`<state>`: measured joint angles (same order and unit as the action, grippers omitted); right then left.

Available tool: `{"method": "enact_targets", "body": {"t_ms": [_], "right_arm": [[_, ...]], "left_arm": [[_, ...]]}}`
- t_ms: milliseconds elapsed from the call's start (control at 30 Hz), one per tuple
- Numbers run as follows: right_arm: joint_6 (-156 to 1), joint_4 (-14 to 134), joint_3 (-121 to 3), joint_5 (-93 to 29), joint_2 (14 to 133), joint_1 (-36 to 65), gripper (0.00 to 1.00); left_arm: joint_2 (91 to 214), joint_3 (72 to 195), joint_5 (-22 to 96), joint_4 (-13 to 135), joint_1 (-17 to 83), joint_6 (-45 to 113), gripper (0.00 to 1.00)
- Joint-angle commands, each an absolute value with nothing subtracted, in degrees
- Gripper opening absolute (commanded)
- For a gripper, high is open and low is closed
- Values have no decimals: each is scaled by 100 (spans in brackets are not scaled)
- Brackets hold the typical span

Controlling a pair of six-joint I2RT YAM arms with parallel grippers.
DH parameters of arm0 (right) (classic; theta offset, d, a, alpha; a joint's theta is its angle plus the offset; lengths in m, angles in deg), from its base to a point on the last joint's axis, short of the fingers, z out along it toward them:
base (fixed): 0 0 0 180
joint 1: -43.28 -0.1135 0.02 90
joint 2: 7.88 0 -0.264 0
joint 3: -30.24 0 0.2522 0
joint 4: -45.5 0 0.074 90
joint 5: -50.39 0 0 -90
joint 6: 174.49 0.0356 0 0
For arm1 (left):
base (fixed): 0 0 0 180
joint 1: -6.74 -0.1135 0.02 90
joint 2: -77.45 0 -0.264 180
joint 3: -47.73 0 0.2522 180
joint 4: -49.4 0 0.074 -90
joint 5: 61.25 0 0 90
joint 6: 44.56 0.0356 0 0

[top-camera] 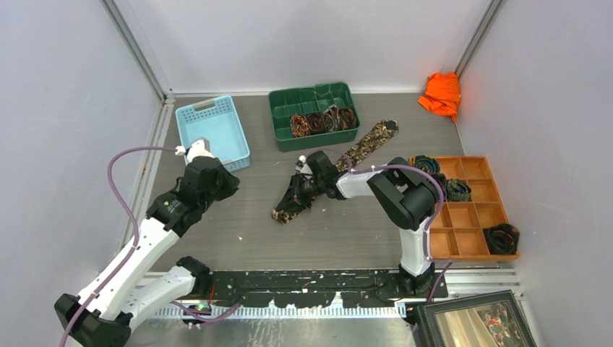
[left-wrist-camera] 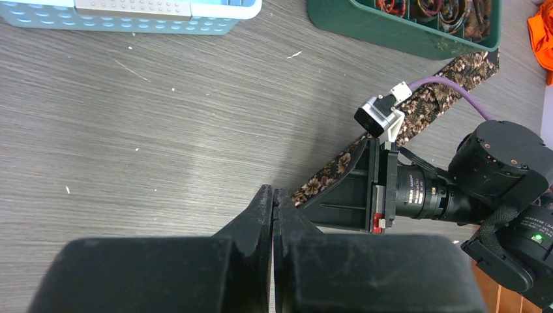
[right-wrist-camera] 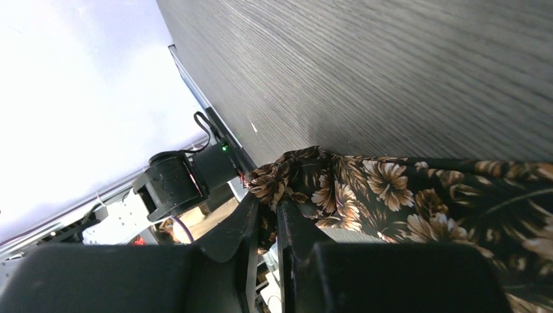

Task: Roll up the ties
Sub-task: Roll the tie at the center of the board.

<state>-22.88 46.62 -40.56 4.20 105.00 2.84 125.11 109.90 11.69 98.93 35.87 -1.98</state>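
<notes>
**Top view:** rolled ties point(top-camera: 323, 121) are sitting in the green tray point(top-camera: 318, 141) beyond your right tool point(top-camera: 295, 196). One flat tie point(top-camera: 370, 142) is lying unrolled under it, so rolling is seemingly just beginning.

**Left wrist view:** your left tool point(left-wrist-camera: 272, 197) is hovering closed and empty beside the flat tie point(left-wrist-camera: 466, 65).

**Right wrist view:** your right tool point(right-wrist-camera: 264, 207) is pinching the flat tie's point(right-wrist-camera: 391, 195) end.
</notes>
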Motion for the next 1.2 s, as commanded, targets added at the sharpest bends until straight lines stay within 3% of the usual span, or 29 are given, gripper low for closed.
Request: {"method": "enact_targets", "body": {"t_ms": [0, 133, 433, 700, 1167], "right_arm": [[-2645, 4917, -4200, 503, 10084, 349, 17], [-3065, 5470, -4230, 367, 10121, 475, 17], [-3170, 5216, -3955, 410, 10287, 866, 19], [-4031, 6200, -4360, 223, 10090, 929, 44], [-5244, 7801, -4900, -1083, 9654, 803, 42]], "left_arm": [[12631, 11153, 1362, 9381, 3566, -189, 0], [12768, 11118, 1460, 9276, 3566, -231, 0], [12972, 11081, 1598, 9137, 3566, -264, 0], [13130, 10988, 1690, 9001, 3566, -290, 0], [13212, 10765, 1742, 8823, 3566, -342, 0]]}}
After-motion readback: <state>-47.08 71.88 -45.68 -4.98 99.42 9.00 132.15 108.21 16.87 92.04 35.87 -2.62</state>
